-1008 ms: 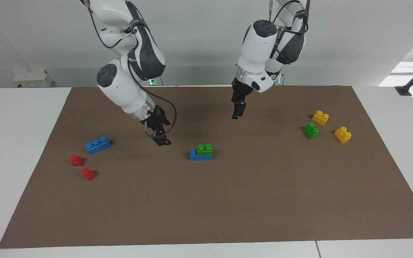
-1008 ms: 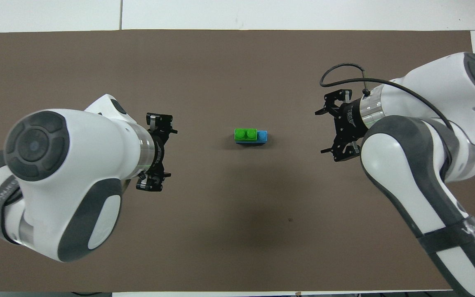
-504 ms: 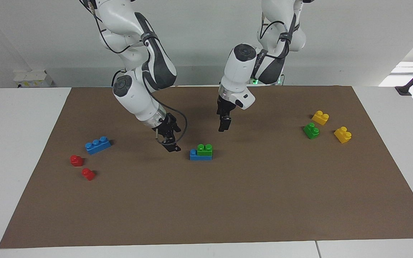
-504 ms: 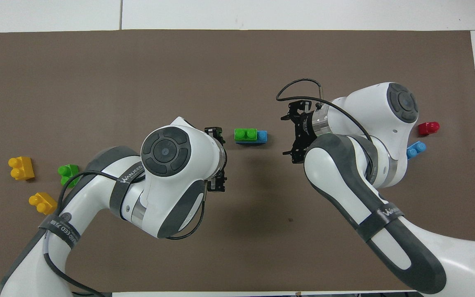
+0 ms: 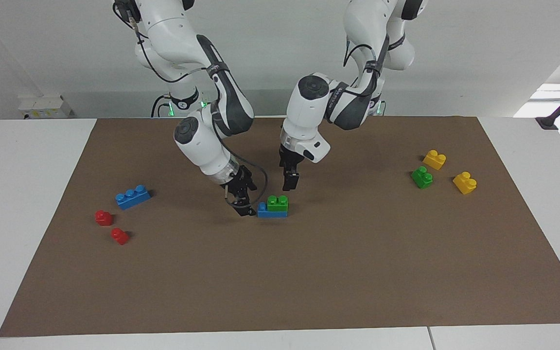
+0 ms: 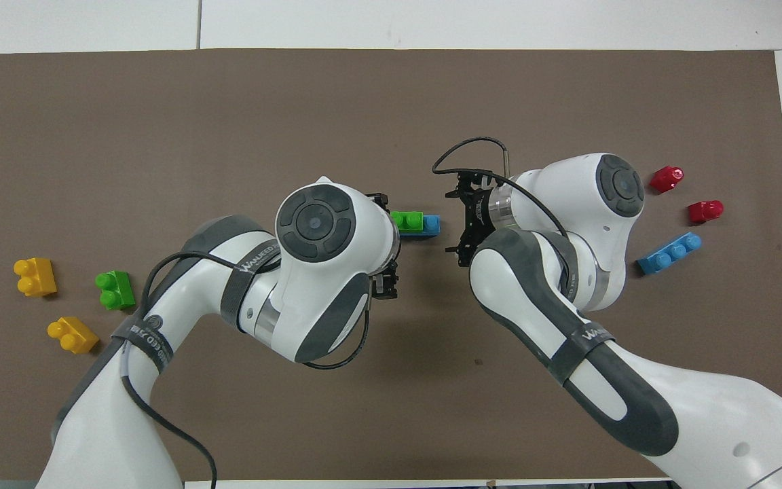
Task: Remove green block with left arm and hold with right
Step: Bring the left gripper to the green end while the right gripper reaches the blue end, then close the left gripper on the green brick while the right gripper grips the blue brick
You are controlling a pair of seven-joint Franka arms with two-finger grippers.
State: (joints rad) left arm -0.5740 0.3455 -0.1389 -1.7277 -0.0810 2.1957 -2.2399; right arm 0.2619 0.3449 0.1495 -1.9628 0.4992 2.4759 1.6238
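The green block [image 5: 278, 202] is stacked on a blue brick [image 5: 262, 211] in the middle of the brown mat; it also shows in the overhead view [image 6: 407, 220]. My right gripper [image 5: 246, 206] is open and low, right beside the blue brick's end toward the right arm's end of the table; it also shows in the overhead view [image 6: 457, 221]. My left gripper [image 5: 288, 183] is open and hangs just above the green block, slightly to the robots' side of it. In the overhead view the left arm's own wrist hides most of it.
A loose darker green brick [image 5: 422, 177] and two yellow bricks [image 5: 434, 159] [image 5: 464, 183] lie toward the left arm's end. A blue three-stud brick [image 5: 132, 196] and two red pieces [image 5: 104, 217] [image 5: 120, 236] lie toward the right arm's end.
Both arms have closed in on the stack from either end. The right gripper dropped to the blue brick's end; the left gripper came down over the green block. The bricks have not moved.
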